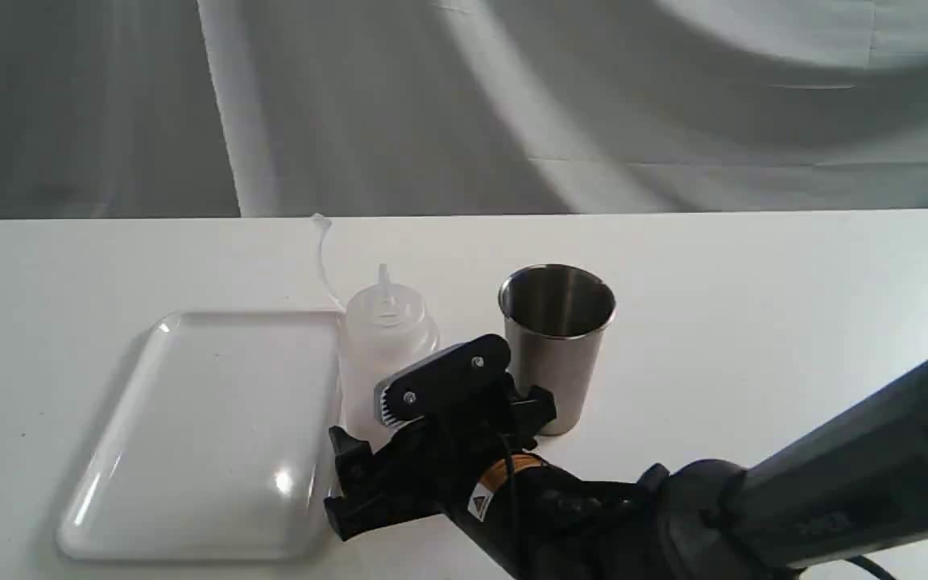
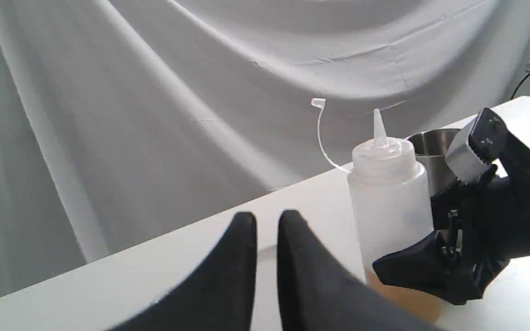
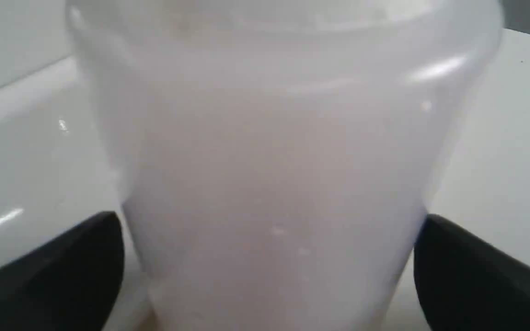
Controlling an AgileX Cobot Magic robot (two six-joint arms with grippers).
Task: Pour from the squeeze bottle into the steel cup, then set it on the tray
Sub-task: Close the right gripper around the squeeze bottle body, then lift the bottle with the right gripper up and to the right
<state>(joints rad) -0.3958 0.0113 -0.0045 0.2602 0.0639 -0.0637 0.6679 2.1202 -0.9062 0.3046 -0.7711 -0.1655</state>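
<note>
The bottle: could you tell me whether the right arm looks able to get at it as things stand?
Probably yes. The right hand is open with a finger on either side of the bottle, which stands upright beside the tray; nothing sits between them.

light: bright, diffuse | glare: tray | blur: squeeze bottle in right wrist view, backdrop soft

1. White worktop, grey cloth hanging behind it.
2. The tray sits on the left, flat.
3. The squeeze bottle stands upright just right of the tray; the steel cup is next over.
4. The right gripper reaches in from the near right, fingers at the bottle's lower body.
</note>
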